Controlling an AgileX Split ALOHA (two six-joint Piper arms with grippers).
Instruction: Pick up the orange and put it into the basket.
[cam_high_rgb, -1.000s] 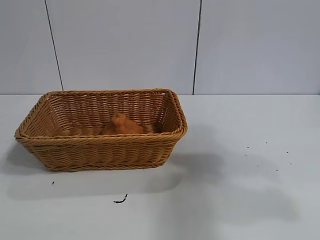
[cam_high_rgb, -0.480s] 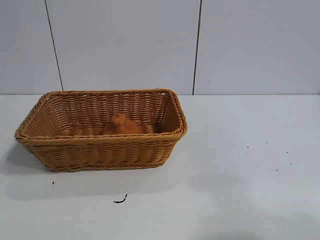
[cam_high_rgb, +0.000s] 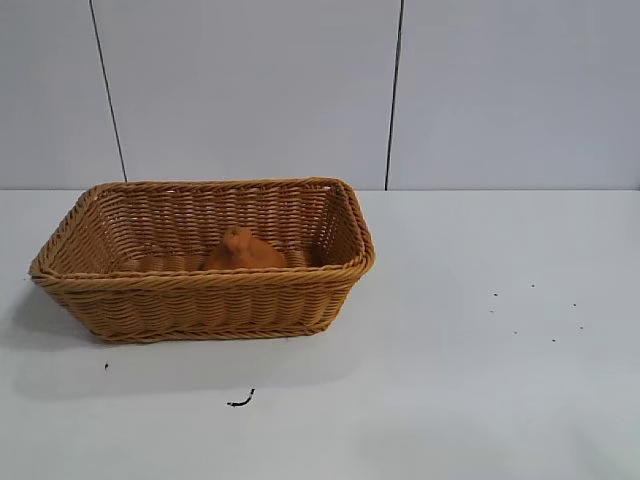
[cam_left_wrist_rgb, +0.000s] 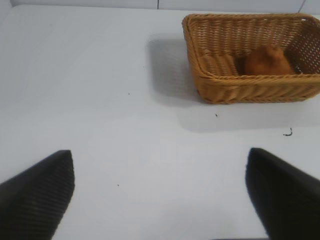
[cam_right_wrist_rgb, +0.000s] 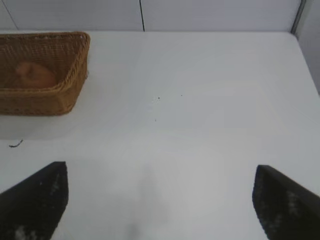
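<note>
The orange (cam_high_rgb: 243, 251), a rough burnt-orange lump with a small knob on top, lies inside the woven wicker basket (cam_high_rgb: 200, 300) at the table's left. Both wrist views also show the orange (cam_left_wrist_rgb: 267, 61) (cam_right_wrist_rgb: 34, 74) resting in the basket (cam_left_wrist_rgb: 240, 90) (cam_right_wrist_rgb: 60, 95). Neither arm appears in the exterior view. My left gripper (cam_left_wrist_rgb: 160, 192) is open over bare table, well away from the basket. My right gripper (cam_right_wrist_rgb: 160, 200) is open too, with nothing between its fingers, far from the basket.
The white table (cam_high_rgb: 480, 380) carries a small dark scrap (cam_high_rgb: 240, 401) in front of the basket and a few dark specks (cam_high_rgb: 535, 315) on the right. A panelled grey wall (cam_high_rgb: 300, 90) stands behind.
A broad shadow on the table to the right of the basket has shrunk and faded away. The basket and orange have not moved.
</note>
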